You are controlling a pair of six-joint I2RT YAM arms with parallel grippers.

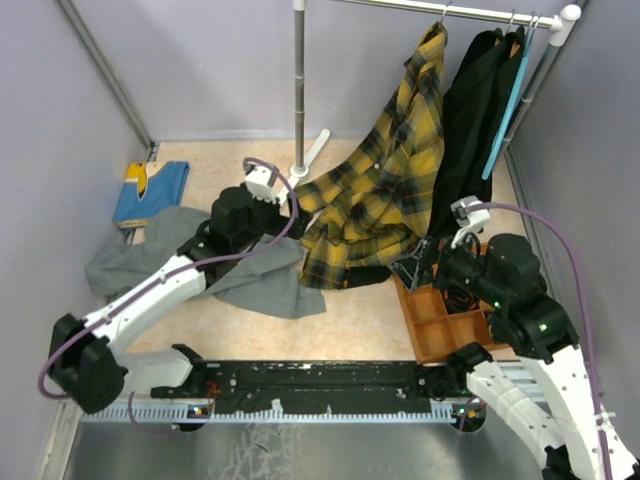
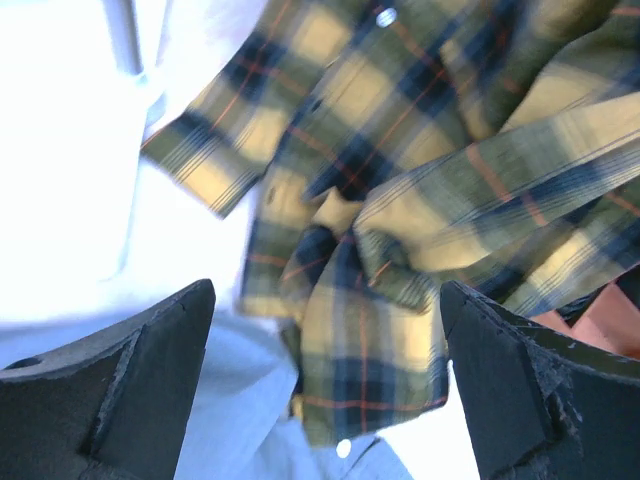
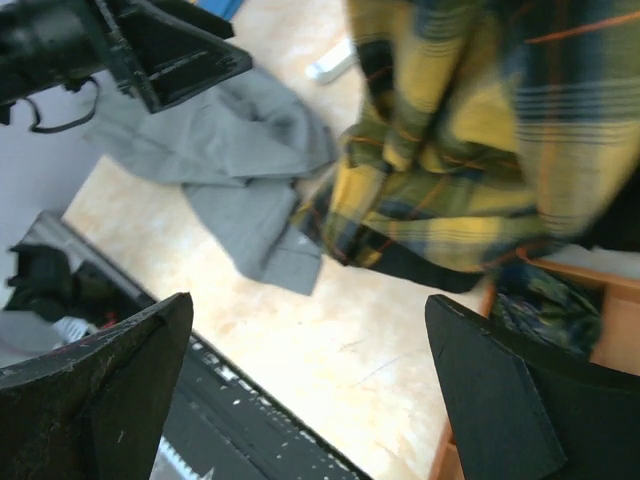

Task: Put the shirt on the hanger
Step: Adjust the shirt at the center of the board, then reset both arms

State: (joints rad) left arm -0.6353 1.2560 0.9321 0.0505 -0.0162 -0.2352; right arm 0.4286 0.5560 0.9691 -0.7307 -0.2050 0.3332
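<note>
- Black left gripper (image 2: 327, 288), spread fully wide, nothing gripped; aimed at the crumpled lower folds of the shirt (image 1: 385, 190), not touching them.
- Black right gripper (image 3: 310, 300), likewise gaping and empty, poised beside the shirt's lower hem, above the far left corner of an orange tray (image 1: 425, 335).
- Yellow-and-navy plaid shirt hung by the collar from the rail (image 1: 480, 13), tail sagging down onto the table (image 1: 350, 320).
- Hanger (image 1: 442, 14) buried inside the collar: only the thin hook on show, caught over the rail.
- Crowding the shirt on the right: black garments (image 1: 470, 110) on the same rail, with a plain teal hanger (image 1: 505, 100) among them.
- Close on the left: upright metal pole (image 1: 298, 90).
- Under the left arm: grey garment (image 1: 255, 280), meeting the shirt's tail.
- Far left corner: blue cloth (image 1: 150, 192), well apart.
</note>
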